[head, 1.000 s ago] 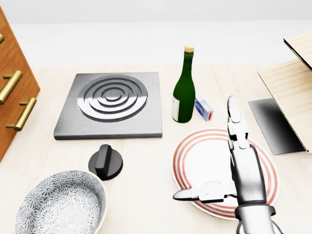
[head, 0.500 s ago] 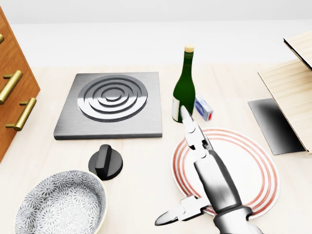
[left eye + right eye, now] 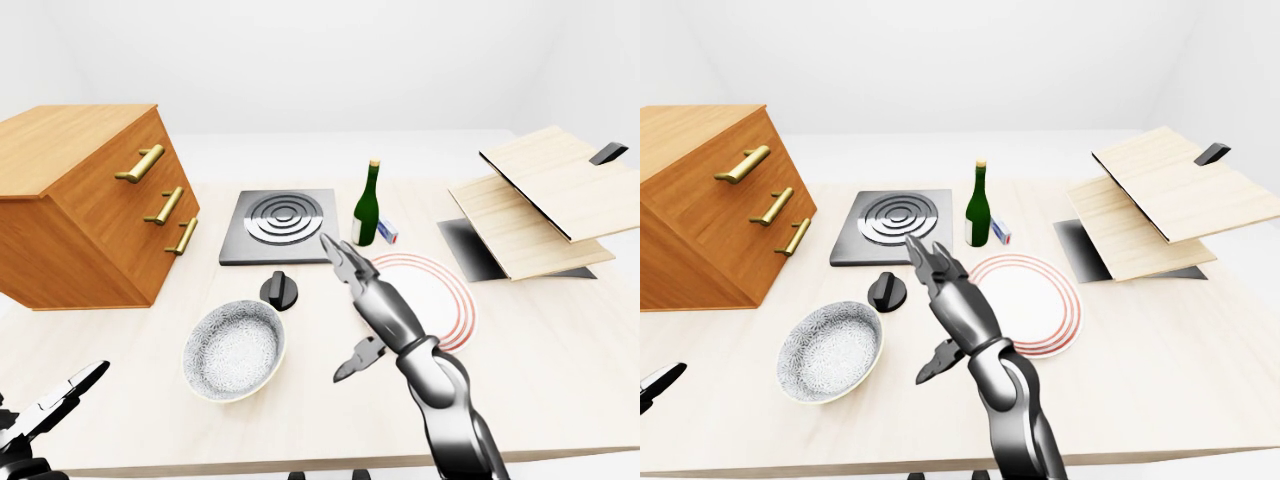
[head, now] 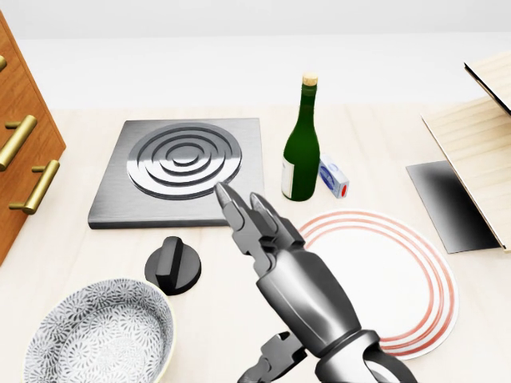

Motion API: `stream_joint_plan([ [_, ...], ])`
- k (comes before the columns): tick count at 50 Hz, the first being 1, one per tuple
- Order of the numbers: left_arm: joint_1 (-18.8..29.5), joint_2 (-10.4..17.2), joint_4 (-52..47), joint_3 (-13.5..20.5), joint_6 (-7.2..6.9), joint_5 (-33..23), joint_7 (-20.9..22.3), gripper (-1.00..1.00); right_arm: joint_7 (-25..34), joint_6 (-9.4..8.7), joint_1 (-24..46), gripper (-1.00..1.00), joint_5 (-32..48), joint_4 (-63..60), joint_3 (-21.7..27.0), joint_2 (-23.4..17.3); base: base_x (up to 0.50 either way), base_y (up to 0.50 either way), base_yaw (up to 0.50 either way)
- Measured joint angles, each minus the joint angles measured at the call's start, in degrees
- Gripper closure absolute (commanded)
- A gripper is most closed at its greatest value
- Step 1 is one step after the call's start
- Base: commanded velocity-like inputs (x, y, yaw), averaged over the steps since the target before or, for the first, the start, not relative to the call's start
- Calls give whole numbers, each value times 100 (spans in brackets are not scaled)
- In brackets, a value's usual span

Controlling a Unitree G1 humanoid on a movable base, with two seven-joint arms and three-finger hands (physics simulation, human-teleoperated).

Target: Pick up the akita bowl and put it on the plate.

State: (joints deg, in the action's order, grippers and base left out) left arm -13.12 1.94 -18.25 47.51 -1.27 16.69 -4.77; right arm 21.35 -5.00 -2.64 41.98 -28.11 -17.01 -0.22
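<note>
The akita bowl [image 4: 100,335], grey-patterned with a cream rim, stands upright on the pale wooden table at the head view's lower left. The plate [image 4: 399,275], white with red rings, lies at the lower right. My right hand [image 4: 241,281] hovers between them, over the plate's left edge, with the fingers [image 4: 231,206] stretched out toward the stove plate and the thumb spread low; it is open and holds nothing. My left hand [image 3: 55,405] shows at the left-eye view's bottom left corner, open and well left of the bowl.
A black knob [image 4: 173,266] sits just above the bowl, below a grey stove plate [image 4: 180,171]. A green bottle [image 4: 301,144] and a small white box [image 4: 333,176] stand above the plate. A wooden drawer cabinet [image 3: 90,210] is at the left, slanted boards [image 3: 540,195] at the right.
My right hand has swung left, from over the plate's middle to its left edge, closer to the bowl. The bowl, the plate and the camera have not moved.
</note>
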Motion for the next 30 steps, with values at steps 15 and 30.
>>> stream_joint_plan([
  [15, 2, 11, 3, 1, -12, 10, -12, -100, 884, 0, 228, -100, 817, -361, -328, 150, 0, 0, 0],
  [30, 3, 6, -38, 4, -47, 1, -15, -100, 1865, 0, 807, -100, 1595, -555, -443, 493, 0, 0, 0],
])
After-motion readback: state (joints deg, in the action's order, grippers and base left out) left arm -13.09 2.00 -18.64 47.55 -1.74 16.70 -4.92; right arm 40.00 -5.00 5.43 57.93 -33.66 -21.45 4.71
